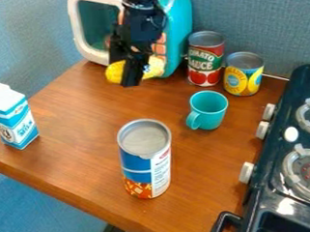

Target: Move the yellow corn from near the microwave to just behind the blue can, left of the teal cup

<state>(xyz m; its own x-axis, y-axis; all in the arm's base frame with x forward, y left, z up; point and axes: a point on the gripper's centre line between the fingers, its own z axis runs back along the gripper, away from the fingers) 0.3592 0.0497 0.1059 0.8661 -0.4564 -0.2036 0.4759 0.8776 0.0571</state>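
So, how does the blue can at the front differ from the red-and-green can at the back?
The blue can has a white side panel and orange food pictured low down; the red-and-green can has tomatoes pictured low down. The blue can looks bigger in this view than the red-and-green can. The blue can stands apart, while the red-and-green can stands beside a yellow can. Both are upright with grey tops.

"Which items does your wooden table [80, 116] carry?"

"You have a milk carton [14, 117] left, a blue-labelled can [145, 159] in front, a teal mug [209, 110], a red can [205, 60], a yellow can [243, 75], a toy microwave [180, 27]; corn [116, 71], contact undetermined."
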